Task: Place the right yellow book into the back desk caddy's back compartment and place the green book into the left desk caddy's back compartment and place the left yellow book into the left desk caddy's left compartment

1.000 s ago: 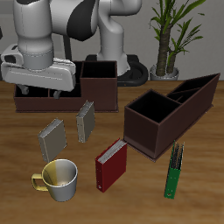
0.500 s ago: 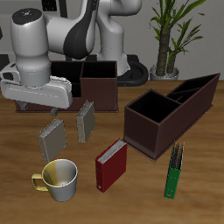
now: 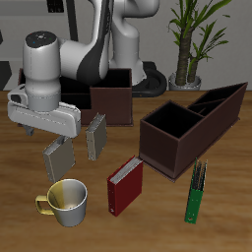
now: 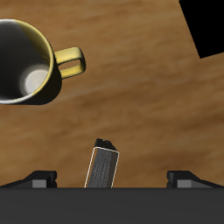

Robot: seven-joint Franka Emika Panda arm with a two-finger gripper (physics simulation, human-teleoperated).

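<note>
Gripper (image 3: 49, 135) hangs just above the left yellow book, fingers spread wide and empty. Right yellow book stands just beside it, mug (image 3: 65, 202) nearer the front edge.

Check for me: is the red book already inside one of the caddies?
No. In the exterior view the red book stands on the bare table, in front of the left desk caddy.

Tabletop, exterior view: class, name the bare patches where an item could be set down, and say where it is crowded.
Bare wood lies between the red book and the green book, and along the table's front edge past the mug. It is crowded where the gripper hangs over the left yellow book, beside the right yellow book, before the back desk caddy.
</note>
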